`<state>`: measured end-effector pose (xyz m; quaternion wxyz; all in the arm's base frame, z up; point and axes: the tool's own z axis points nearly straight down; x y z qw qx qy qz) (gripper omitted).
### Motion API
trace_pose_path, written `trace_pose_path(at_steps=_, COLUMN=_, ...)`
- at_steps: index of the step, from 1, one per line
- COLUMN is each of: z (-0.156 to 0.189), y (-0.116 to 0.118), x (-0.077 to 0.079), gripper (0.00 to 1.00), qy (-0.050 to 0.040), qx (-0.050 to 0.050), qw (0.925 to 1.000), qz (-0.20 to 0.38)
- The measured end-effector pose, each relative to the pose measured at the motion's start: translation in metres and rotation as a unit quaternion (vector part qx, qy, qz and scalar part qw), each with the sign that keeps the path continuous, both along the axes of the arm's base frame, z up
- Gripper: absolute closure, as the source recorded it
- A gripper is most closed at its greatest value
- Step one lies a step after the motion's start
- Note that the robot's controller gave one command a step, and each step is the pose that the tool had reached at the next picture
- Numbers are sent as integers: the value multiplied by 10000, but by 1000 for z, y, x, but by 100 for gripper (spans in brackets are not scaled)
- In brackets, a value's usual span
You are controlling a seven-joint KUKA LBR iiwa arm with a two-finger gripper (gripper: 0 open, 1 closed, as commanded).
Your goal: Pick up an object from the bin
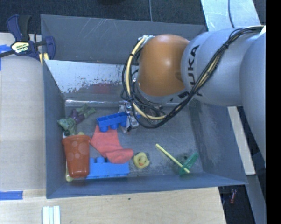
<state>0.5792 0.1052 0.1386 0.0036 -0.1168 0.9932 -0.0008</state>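
Jaws sit at the right end of the small blue block [110,122], mid-bin; can't tell if they're open or closed. The bin [52,125] floor right of that block is bare up to the wall. Below the block: 1 pink cloth [110,146], 1 larger blue block [108,168], 1 yellow lump [140,160]. Lower-left: 1 orange cup [76,155]. Lower-right: 1 yellow-green stick [173,159]. Left: a greenish toy tangle [75,118] by the wall.

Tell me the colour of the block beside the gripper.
The block is blue; camera view shows it.
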Motion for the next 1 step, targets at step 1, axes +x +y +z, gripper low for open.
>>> trace_pose_path(at_steps=1, z=83, y=-13, x=3, gripper=100, qy=7, qx=-2, qw=10000, qz=92)
